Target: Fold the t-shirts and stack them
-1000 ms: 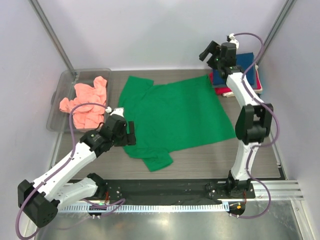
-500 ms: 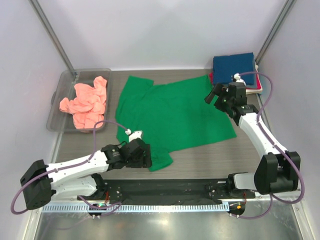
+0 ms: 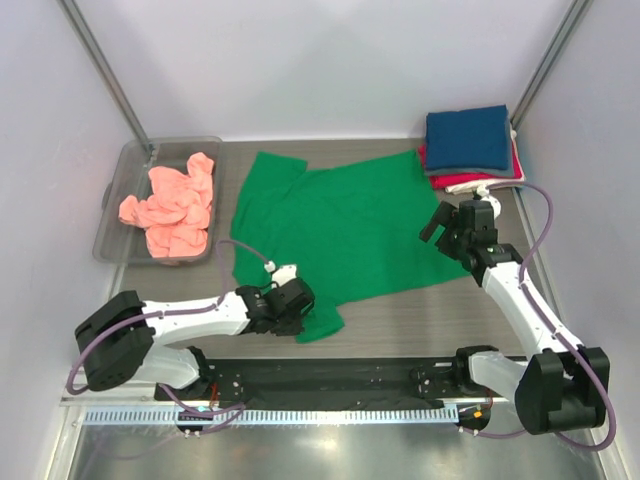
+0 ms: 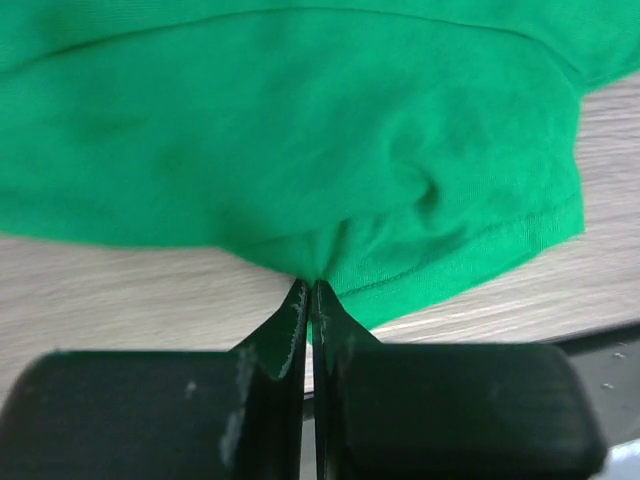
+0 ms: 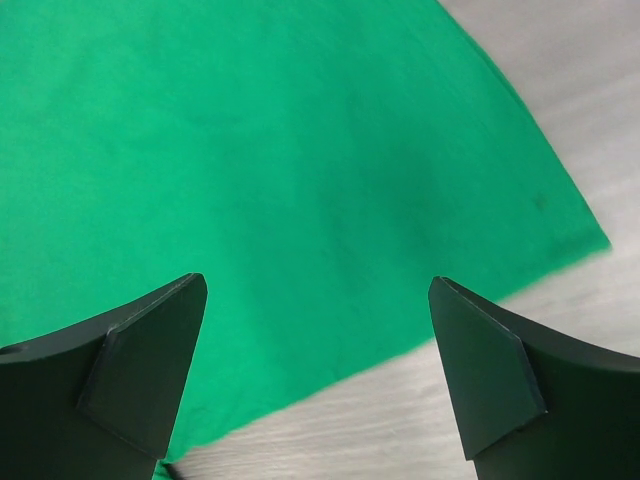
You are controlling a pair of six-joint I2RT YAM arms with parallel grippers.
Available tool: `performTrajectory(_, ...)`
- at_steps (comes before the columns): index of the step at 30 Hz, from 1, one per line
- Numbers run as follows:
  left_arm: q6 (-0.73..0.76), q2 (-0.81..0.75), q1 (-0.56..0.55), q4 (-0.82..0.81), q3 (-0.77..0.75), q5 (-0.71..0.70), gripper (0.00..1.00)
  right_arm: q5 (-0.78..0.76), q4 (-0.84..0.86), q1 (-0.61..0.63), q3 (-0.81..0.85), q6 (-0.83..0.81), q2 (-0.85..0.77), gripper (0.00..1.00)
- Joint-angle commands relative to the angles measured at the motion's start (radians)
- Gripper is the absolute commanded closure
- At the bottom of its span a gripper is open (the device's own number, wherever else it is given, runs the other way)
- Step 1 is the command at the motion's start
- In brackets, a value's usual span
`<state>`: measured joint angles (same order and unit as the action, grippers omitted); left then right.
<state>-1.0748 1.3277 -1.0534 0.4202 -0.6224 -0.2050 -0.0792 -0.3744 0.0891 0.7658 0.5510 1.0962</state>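
A bright green t-shirt [image 3: 345, 225] lies spread flat on the table. My left gripper [image 3: 303, 310] is down at its near sleeve. In the left wrist view the left gripper [image 4: 310, 287] is shut on a pinch of the green t-shirt [image 4: 330, 150] at the sleeve's edge. My right gripper [image 3: 433, 228] hovers open over the shirt's right hem corner. The right wrist view shows that gripper [image 5: 318, 290] with jaws wide apart above the green t-shirt [image 5: 250, 150], nothing between them. A salmon-pink t-shirt [image 3: 172, 205] lies crumpled in the bin.
The clear plastic bin [image 3: 122, 165] stands at the back left. A folded stack sits at the back right: a navy shirt [image 3: 468, 138] on top, a red one [image 3: 455, 183] under it, cream-white [image 3: 518, 160] at the edge. Black rail [image 3: 330, 375] along the near edge.
My left gripper slid toward me along the shirt's left side to the near sleeve and shut on it. The right arm swung from the back-right stack down to the shirt's right hem.
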Motion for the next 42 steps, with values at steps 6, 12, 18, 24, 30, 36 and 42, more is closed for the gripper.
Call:
performTrajectory(6, -0.080, -0.320, -0.013, 0.557, -0.120, -0.223, 1.00, -0.143, -0.083, -0.060, -0.105, 0.105, -0.079, 0.00)
performTrajectory(12, -0.114, -0.485, -0.013, 0.606, -0.085, -0.203, 0.98, -0.145, -0.043, -0.075, -0.246, 0.185, -0.113, 0.05)
performTrajectory(18, -0.106, -0.467, -0.013, 0.542, -0.043, -0.165, 0.97, -0.114, 0.022, -0.075, -0.312, 0.217, -0.062, 0.19)
performTrajectory(24, -0.097, -0.466, -0.013, 0.480, -0.019, -0.160, 0.97, -0.128, 0.087, -0.077, -0.367, 0.222, -0.038, 0.40)
performTrajectory(30, -0.089, -0.453, -0.013, 0.488, -0.033, -0.163, 0.97, -0.097, 0.112, -0.075, -0.375, 0.217, -0.015, 0.97)
performTrajectory(36, -0.091, -0.461, -0.013, 0.500, -0.063, -0.140, 0.97, -0.105, -0.015, -0.101, -0.359, 0.237, -0.186, 0.99)
performTrajectory(42, -0.085, -0.374, -0.013, 0.479, -0.115, -0.036, 1.00, -0.125, -0.240, -0.101, -0.264, 0.297, -0.410, 0.99)
